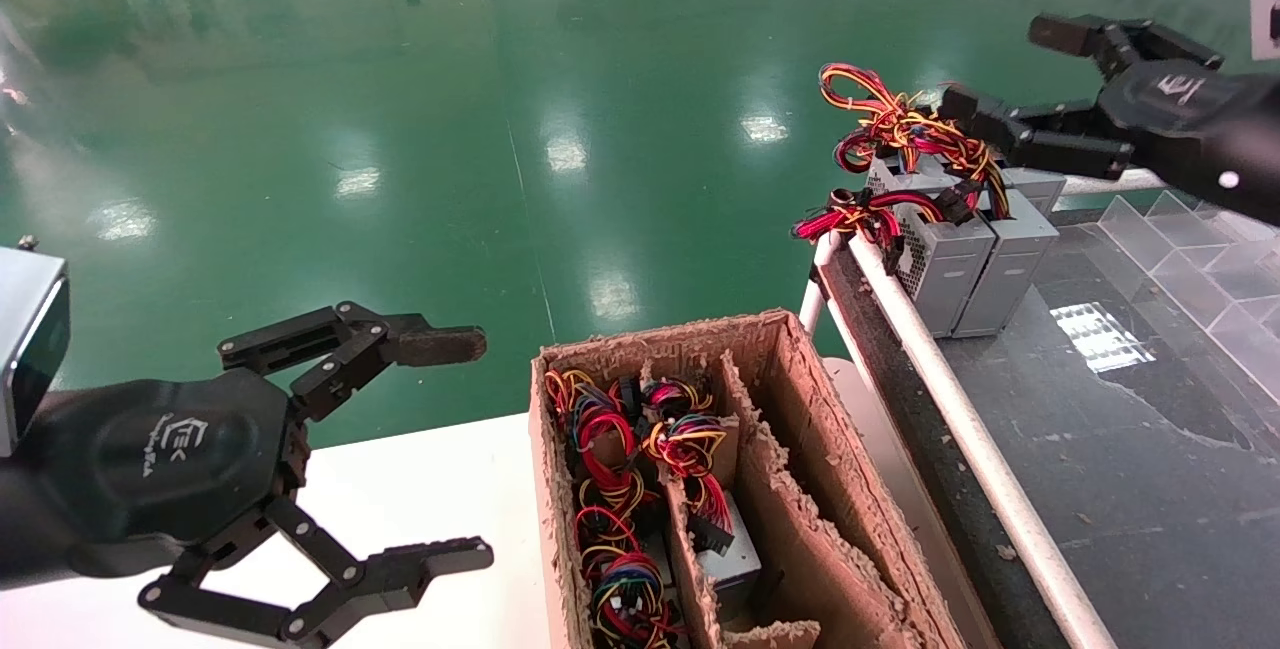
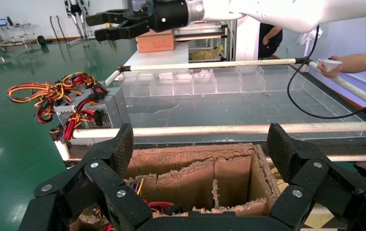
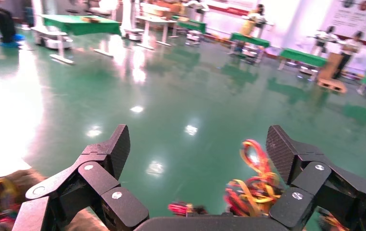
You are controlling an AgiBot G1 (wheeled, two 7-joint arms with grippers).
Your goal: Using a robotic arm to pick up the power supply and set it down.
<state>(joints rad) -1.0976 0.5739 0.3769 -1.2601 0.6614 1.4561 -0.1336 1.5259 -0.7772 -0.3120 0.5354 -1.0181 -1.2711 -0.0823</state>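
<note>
Four grey power supplies [image 1: 975,264] stand together at the far corner of the dark table, their red and yellow wires [image 1: 900,129] bunched on top. My right gripper [image 1: 1000,69] hovers open just above and beside those wires, holding nothing; in the right wrist view the wires [image 3: 255,187] show below its open fingers [image 3: 116,149]. More power supplies [image 1: 735,554] with wire bundles sit inside the brown cardboard box [image 1: 800,429]. My left gripper [image 1: 450,449] hangs open and empty to the left of that box, and the left wrist view faces the box [image 2: 195,168].
A white pipe rail [image 1: 960,419] runs along the dark table's near edge. Clear plastic dividers [image 1: 1200,259] stand at the right. The cardboard box rests on a white table [image 1: 420,499]. A person's hand [image 2: 359,62] holds a small white cup beyond the table.
</note>
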